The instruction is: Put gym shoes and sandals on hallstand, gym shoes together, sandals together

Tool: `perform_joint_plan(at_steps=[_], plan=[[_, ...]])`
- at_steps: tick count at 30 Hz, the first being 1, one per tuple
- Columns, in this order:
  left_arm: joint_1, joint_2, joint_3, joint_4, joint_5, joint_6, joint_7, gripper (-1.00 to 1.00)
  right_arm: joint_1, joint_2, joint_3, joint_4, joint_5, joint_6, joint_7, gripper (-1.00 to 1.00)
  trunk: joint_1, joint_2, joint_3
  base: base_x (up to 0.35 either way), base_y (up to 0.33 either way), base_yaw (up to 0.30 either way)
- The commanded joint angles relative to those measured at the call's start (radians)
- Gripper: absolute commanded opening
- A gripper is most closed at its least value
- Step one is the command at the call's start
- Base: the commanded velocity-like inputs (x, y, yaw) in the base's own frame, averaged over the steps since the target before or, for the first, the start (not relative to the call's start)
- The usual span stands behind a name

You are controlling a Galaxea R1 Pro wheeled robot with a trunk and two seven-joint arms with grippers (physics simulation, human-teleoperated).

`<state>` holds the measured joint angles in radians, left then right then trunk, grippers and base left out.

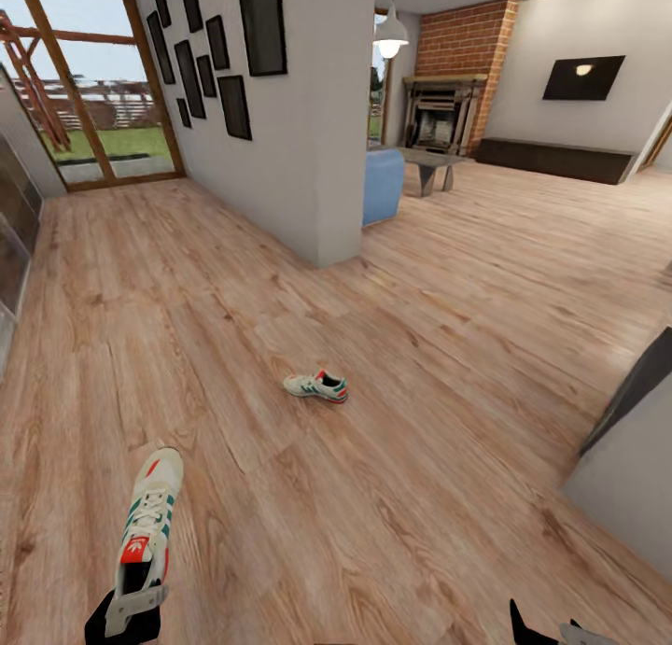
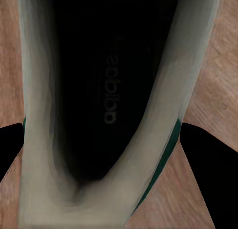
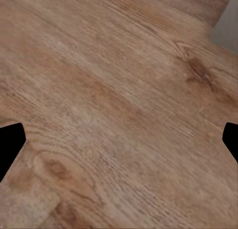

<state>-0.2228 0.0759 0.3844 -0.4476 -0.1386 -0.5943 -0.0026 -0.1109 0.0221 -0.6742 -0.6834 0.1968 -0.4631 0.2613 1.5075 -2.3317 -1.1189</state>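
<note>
Because the left gripper (image 1: pixel 131 600) has closed on the heel end of one gym shoe (image 1: pixel 149 519), that sneaker hangs low at the near left with its toe pointing away, clear of the corridor floor (image 1: pixel 420 458) as far as the head view lets me judge. From the left wrist view, the shoe's dark opening (image 2: pixel 106 90) sits squarely between the two black fingers (image 2: pixel 206 159), which press its cream sides, so the grip looks made for carrying. A second gym shoe (image 1: pixel 316 385) lies on its sole in the middle of the floor, well apart from the held one. At the near right, the right gripper (image 1: pixel 551 632) barely enters the head view; its wrist view shows both fingertips (image 3: pixel 10 144) spread wide over bare planks, holding nothing. A grey wall corner (image 1: pixel 327 160) stands far centre, and a slanted grey panel (image 1: pixel 625 477) stands at the right. Nothing blocks the way to the lying shoe.
</note>
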Motion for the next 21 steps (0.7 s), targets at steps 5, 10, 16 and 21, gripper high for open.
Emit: perform_joint_plan(at_steps=[5,10,16,21], plan=[[-0.001,-0.001,0.006,0.001,-0.010,-0.004,0.000,-1.00,-0.001,0.001,-0.008,-0.001,0.009,-0.003,0.008,1.00,0.000,0.000,0.003,0.340,-0.016,0.276],[-0.001,-0.001,0.007,0.001,-0.010,-0.004,0.000,-1.00,-0.001,0.001,-0.008,-0.001,0.009,-0.003,0.008,1.00,0.000,0.000,0.006,0.332,-0.119,0.276],[-0.001,-0.001,0.007,0.001,-0.010,-0.004,0.000,-1.00,-0.001,0.001,-0.008,-0.001,0.009,-0.003,0.007,1.00,0.000,0.000,0.010,0.306,-0.189,0.276],[-0.001,-0.001,0.007,0.001,-0.010,-0.004,0.001,-1.00,-0.001,0.002,-0.008,-0.001,0.009,-0.003,0.008,1.00,0.000,0.000,0.013,0.288,-0.205,0.276]])
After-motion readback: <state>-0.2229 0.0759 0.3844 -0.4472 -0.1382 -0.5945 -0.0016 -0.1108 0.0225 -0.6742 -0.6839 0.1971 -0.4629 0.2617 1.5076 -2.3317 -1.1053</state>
